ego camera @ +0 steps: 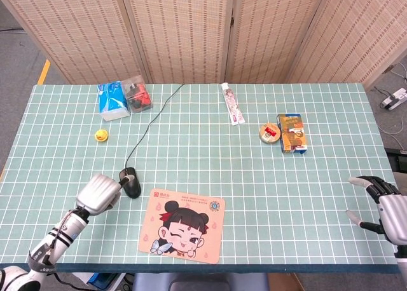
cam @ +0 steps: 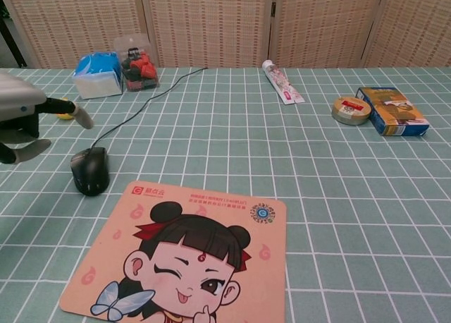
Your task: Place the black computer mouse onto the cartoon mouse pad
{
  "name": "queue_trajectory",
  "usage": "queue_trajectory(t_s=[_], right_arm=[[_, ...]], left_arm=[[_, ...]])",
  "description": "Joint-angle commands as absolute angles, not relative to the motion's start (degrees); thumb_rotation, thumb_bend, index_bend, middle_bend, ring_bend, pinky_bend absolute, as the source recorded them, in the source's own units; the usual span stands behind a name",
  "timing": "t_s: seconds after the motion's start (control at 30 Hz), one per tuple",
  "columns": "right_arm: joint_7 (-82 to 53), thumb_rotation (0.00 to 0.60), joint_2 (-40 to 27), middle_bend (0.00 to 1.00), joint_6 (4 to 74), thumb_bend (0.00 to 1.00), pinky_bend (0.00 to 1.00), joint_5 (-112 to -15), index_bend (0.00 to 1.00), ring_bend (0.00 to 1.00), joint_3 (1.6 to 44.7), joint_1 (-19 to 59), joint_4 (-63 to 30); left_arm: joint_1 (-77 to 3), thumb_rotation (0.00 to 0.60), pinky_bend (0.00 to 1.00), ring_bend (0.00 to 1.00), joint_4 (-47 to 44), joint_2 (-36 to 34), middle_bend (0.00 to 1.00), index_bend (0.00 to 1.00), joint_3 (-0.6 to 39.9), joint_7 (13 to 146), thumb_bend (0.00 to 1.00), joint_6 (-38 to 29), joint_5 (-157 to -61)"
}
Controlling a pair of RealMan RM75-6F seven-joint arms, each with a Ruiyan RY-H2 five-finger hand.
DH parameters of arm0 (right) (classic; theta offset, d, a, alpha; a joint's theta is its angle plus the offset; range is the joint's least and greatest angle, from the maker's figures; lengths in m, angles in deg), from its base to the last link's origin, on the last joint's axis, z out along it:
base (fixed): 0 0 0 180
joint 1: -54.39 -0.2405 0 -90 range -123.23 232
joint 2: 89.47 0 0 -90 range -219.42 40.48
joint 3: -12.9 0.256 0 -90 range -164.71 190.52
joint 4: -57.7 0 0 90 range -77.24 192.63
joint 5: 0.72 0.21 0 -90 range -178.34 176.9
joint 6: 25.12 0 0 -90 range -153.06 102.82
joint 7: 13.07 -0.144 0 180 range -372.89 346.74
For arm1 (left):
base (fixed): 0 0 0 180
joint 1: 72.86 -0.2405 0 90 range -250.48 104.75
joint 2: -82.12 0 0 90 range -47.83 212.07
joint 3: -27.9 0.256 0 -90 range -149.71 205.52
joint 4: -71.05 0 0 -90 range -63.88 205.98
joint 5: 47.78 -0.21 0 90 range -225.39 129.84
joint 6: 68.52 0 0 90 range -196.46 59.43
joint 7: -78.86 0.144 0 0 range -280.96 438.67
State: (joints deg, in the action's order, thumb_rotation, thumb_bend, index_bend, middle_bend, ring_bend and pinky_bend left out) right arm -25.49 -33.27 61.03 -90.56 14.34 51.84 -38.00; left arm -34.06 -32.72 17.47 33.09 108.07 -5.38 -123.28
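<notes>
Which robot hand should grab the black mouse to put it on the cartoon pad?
The left hand, probably. It is right beside the black mouse, which lies just off the pad. The right hand waits far off at the table's other edge.

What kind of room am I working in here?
Likely a staged test setup, not a real desk: woven folding screens behind a table with a green grid cloth and scattered odd items like a rubber duck.
</notes>
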Motion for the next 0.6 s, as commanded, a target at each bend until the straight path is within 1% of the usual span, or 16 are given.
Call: queue_trajectory(t_s=[0.03,0.07,0.1,0.17,0.37,0.5,0.6], right_arm=[[-25.4,0.600,-33.2,0.28,60.7,0.16,0.28,-90.1,0.27,0.20,14.5,51.7,-37.8],[-25.4,0.600,-33.2,0.28,60.5,0.16,0.28,-89.9,0.27,0.20,14.6,51.7,-37.8],[-25.4,0.600,-33.1,0.28,60.4,0.16,0.28,-89.6,0.27,0.20,14.6,51.6,-37.7],[-25.5,0.600,-33.1,0.28,60.1,0.16,0.28,-89.2,0.27,0.20,14.8,51.5,-37.6],[-25.5,0.600,-32.8,0.28,59.0,0.16,0.28,-87.9,0.27,0.20,15.1,51.2,-37.1],[-25.5,0.600,-32.7,0.28,58.5,0.16,0.28,-87.1,0.27,0.20,15.4,51.0,-36.9],[-25.5,0.600,-32.7,0.28,58.3,0.16,0.28,-86.9,0.27,0.20,15.5,51.0,-36.7]], left_arm=[[-33.9,0.600,1.00,0.88,-23.3,14.7,0.95,0.24,31.2,102.0,0.23,-2.6,-132.7],[-33.5,0.600,1.00,0.89,-21.8,14.4,0.95,0.24,31.0,101.2,0.17,-2.6,-134.0],[-33.1,0.600,1.00,0.90,-19.9,14.0,0.96,0.23,30.9,100.5,0.12,-2.6,-135.5],[-32.5,0.600,1.00,0.91,-17.3,13.4,0.97,0.23,30.7,99.8,0.08,-2.5,-137.7],[-30.4,0.600,1.00,0.94,-11.1,12.0,1.00,0.21,30.8,102.2,0.07,-4.1,-143.3],[-28.9,0.600,1.00,0.99,-8.4,11.1,1.00,0.25,31.6,104.0,0.07,-4.9,-147.6],[-28.2,0.600,1.00,1.00,-7.3,10.5,1.00,0.26,32.0,105.2,0.07,-5.8,-149.4]])
